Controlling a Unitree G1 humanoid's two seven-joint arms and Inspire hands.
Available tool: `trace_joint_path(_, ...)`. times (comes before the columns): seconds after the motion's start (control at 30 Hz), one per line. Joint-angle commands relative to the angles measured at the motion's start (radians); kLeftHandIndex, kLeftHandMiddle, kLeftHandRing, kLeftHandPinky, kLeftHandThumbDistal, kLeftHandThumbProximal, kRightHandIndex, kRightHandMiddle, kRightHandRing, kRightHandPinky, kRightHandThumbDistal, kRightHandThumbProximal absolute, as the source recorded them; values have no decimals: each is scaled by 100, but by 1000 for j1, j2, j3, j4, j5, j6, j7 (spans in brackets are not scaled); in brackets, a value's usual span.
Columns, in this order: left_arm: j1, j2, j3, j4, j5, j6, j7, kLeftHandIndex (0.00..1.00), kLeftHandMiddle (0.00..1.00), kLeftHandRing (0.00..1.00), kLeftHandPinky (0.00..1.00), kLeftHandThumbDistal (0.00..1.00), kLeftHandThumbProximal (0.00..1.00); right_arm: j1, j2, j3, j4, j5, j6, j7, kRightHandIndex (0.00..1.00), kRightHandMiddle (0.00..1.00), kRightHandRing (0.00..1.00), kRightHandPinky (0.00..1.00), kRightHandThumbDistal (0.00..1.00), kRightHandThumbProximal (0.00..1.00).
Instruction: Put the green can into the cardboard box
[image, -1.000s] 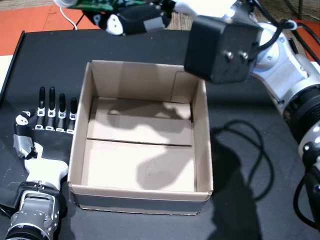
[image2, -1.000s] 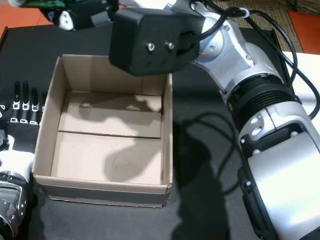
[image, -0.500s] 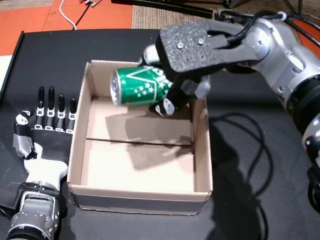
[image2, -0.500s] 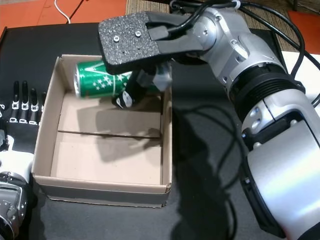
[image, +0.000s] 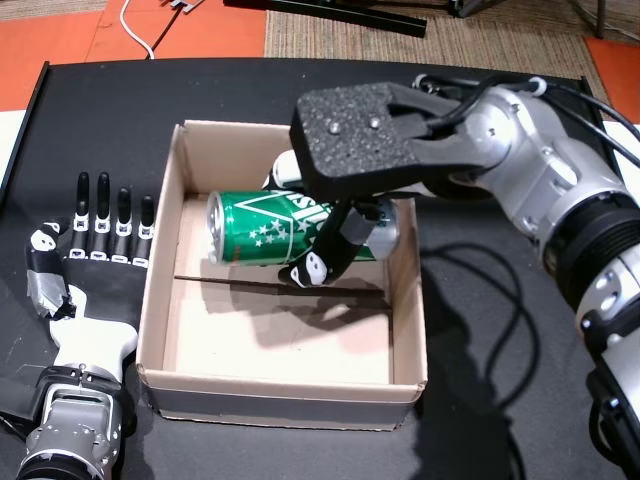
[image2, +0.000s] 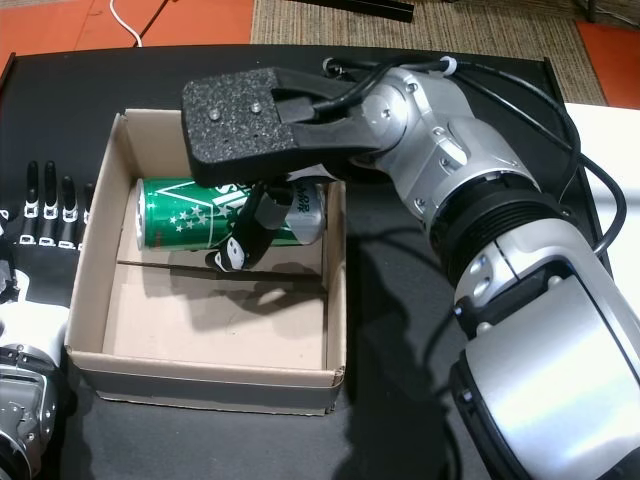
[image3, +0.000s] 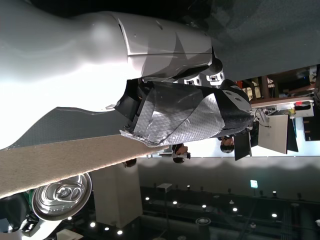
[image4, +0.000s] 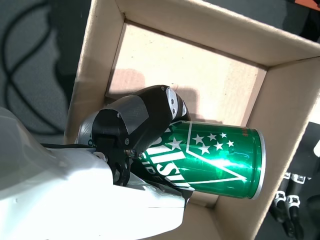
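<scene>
The green can (image: 262, 239) (image2: 185, 217) (image4: 220, 161) with white stars lies on its side, held by my right hand (image: 340, 235) (image2: 255, 225) (image4: 140, 130), which is shut on it. Hand and can hang inside the open cardboard box (image: 160, 265) (image2: 95, 240) (image4: 145, 25), over its far half; whether the can touches the floor I cannot tell. My left hand (image: 85, 260) (image2: 35, 240) hovers flat above the black table left of the box, fingers spread, holding nothing. In the left wrist view the can's silver top (image3: 61, 194) shows beyond the box wall (image3: 55, 162).
The black table (image: 480, 400) carries the box in its middle. Orange floor (image: 60, 35) and a woven mat (image: 400, 40) lie beyond the far edge. A black cable (image2: 590, 175) loops along my right arm.
My right hand has brought the can down from above the box's far rim into the box, lower and nearer to me. The left hand has not moved.
</scene>
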Motion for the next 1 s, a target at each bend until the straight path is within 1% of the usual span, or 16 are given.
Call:
trace_joint_path(0.0,58,-22,3,26,-3,5,27,45,46,57,68,0,80,2,-11,-13,-8,18,-27,-21,12,15,24,42,12,7)
trace_joint_path(0.03,58,-22,3,26,-3,4,26,46,46,57,69,1,81,3,-12,-14,-10,19,-33,-28,21,20,28,46,16,12)
trace_joint_path(0.07,58,-22,3,26,-3,4,25,46,47,57,69,1,81,4,-14,-14,-10,19,-37,-32,29,26,35,51,26,18)
trace_joint_path(0.1,58,-22,3,26,-2,3,25,46,47,57,69,1,81,2,-15,-11,-8,18,-41,-31,38,36,48,60,36,27)
trace_joint_path(0.13,58,-21,2,25,-1,0,26,45,46,57,69,0,81,-2,-18,-4,-6,11,-46,-25,47,49,61,72,57,40)
trace_joint_path(0.17,57,-21,3,25,-2,-2,30,45,46,57,69,0,81,-6,-20,3,-4,5,-54,-16,55,59,70,82,75,49)
trace_joint_path(0.2,56,-21,5,25,-4,-2,34,44,46,57,68,0,81,-11,-22,11,-2,-2,-58,-6,64,68,78,90,85,53)
trace_joint_path(0.23,55,-21,6,25,-6,0,38,43,46,57,68,1,80,-16,-24,17,-1,-7,-59,3,71,74,85,95,91,55)
trace_joint_path(0.27,56,-20,7,25,-6,2,38,45,46,58,69,1,80,-20,-26,18,-1,-6,-58,14,78,84,96,99,94,56)
trace_joint_path(0.3,56,-20,6,26,-6,2,36,45,46,58,69,1,79,-24,-28,18,-2,-6,-55,21,82,90,99,100,94,55)
trace_joint_path(0.33,56,-19,5,26,-5,3,34,45,46,58,69,2,79,-25,-30,17,-2,-4,-53,24,83,92,100,100,94,54)
trace_joint_path(0.4,57,-18,4,26,-5,6,29,45,46,59,70,2,80,-27,-32,12,-4,-2,-43,13,82,95,100,100,100,52)
trace_joint_path(0.5,55,-18,4,26,-5,8,29,46,47,59,71,0,82,-32,-37,5,-8,2,-30,-6,84,100,100,100,100,52)
trace_joint_path(0.63,51,-16,3,26,-4,8,43,47,48,59,71,0,82,-41,-44,-4,-11,12,-25,-6,85,100,100,100,100,53)
trace_joint_path(0.77,51,-14,-2,27,1,7,36,45,46,58,70,0,83,-38,-47,-17,-14,24,-28,-15,79,96,100,100,100,63)
trace_joint_path(0.97,46,-14,0,27,-2,7,41,45,46,58,72,0,81,-36,-53,-38,-16,33,-49,-56,82,97,100,100,100,61)
